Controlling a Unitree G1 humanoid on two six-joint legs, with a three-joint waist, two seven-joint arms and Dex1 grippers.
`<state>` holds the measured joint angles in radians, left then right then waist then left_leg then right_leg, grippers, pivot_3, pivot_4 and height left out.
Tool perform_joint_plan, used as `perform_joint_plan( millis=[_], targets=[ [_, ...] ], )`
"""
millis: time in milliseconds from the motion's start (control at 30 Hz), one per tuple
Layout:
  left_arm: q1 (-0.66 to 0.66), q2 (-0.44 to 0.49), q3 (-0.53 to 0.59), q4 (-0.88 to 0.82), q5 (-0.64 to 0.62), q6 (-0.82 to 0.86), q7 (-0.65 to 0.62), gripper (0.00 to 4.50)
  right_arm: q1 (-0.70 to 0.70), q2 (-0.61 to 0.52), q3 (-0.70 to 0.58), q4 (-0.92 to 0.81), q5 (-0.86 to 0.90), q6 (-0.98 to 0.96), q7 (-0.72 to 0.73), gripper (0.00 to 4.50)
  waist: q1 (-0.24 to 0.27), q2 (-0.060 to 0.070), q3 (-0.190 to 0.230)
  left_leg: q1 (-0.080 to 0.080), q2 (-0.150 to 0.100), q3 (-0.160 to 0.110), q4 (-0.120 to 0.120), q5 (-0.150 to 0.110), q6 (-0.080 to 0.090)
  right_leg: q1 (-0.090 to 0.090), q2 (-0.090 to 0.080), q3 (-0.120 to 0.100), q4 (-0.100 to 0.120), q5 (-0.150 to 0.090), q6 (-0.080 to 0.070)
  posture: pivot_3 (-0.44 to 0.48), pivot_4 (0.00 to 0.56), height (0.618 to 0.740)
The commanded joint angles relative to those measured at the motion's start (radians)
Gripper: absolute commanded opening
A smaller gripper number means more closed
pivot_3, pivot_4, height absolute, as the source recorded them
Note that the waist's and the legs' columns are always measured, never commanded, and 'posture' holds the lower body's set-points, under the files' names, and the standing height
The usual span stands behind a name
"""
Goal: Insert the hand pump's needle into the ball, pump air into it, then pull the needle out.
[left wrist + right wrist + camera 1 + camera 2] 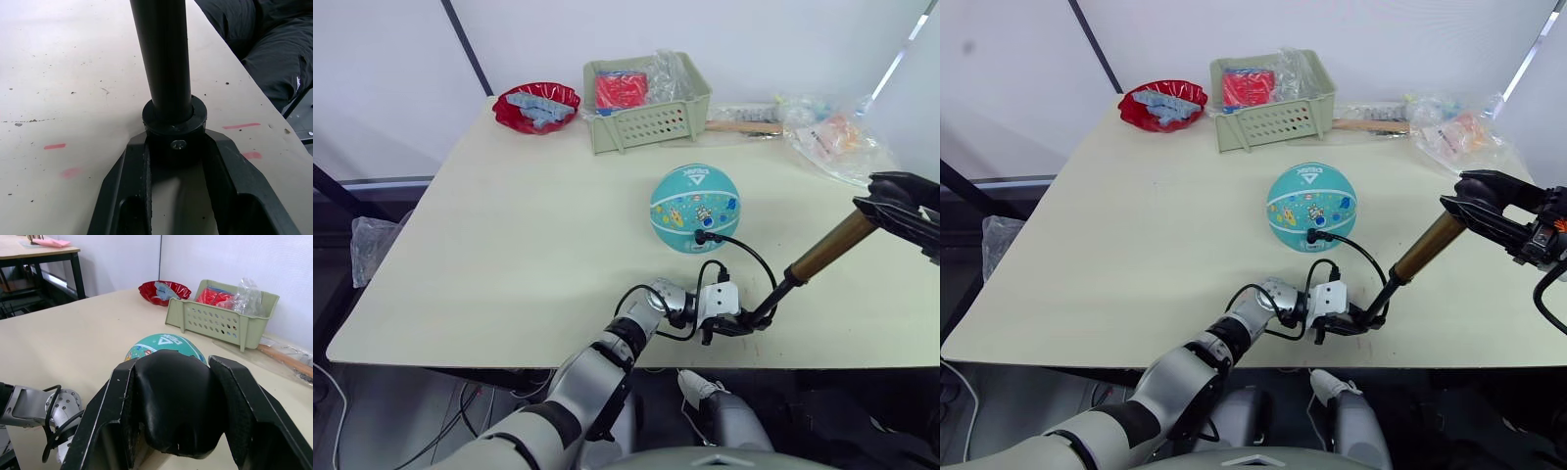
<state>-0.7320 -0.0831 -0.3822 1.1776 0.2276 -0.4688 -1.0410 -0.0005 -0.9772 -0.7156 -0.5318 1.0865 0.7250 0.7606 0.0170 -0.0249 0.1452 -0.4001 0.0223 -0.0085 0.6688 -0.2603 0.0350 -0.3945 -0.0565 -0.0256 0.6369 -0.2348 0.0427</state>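
The teal ball (695, 208) rests on the table, right of centre. The hand pump leans at a slant near the front edge, its brass cylinder (827, 247) rising to the right. My left gripper (744, 321) is shut on the pump's black base (173, 129), a finger on each side. My right gripper (893, 201) is shut on the black handle (171, 401) at the top. A thin black hose (754, 257) loops from the base to a small black fitting (703, 236) on the ball's near side. The needle itself is hidden at that fitting.
At the back of the beige table (509, 245) stand a green basket (646, 103) with packets and a red bowl (536, 106). Plastic bags (832, 137) and a wooden stick (744, 125) lie at the back right. The table's front edge runs just below the pump's base.
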Motion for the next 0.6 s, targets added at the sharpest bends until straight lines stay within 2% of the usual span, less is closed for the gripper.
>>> perform_joint_plan(
  millis=[33,167,600],
  targets=[
    [0.046,0.03,-0.043,0.072,0.061,0.039,-0.005,1.05,0.005,0.003,-0.053,-0.025,-0.009,-0.017,-0.013,1.68,0.0,0.0,0.0,0.0,0.0,0.0,0.0,0.0,0.0,0.0,0.0,0.0,0.0,0.0,0.0,0.0,0.15,0.738],
    [0.047,0.029,-0.042,0.072,0.06,0.04,-0.004,1.05,0.068,0.035,-0.009,-0.044,-0.062,-0.031,0.003,1.68,0.0,-0.001,-0.001,0.0,0.0,0.0,0.0,0.0,0.0,0.0,0.0,0.0,0.0,0.0,0.0,0.0,0.15,0.738],
    [0.045,0.032,-0.042,0.07,0.059,0.04,-0.003,1.05,0.26,0.184,0.267,-0.042,-0.326,-0.222,0.048,1.68,-0.001,-0.01,-0.007,0.002,0.001,-0.001,0.0,0.0,0.0,0.001,0.001,-0.001,0.0,-0.003,-0.003,0.0,0.15,0.738]
  ],
)
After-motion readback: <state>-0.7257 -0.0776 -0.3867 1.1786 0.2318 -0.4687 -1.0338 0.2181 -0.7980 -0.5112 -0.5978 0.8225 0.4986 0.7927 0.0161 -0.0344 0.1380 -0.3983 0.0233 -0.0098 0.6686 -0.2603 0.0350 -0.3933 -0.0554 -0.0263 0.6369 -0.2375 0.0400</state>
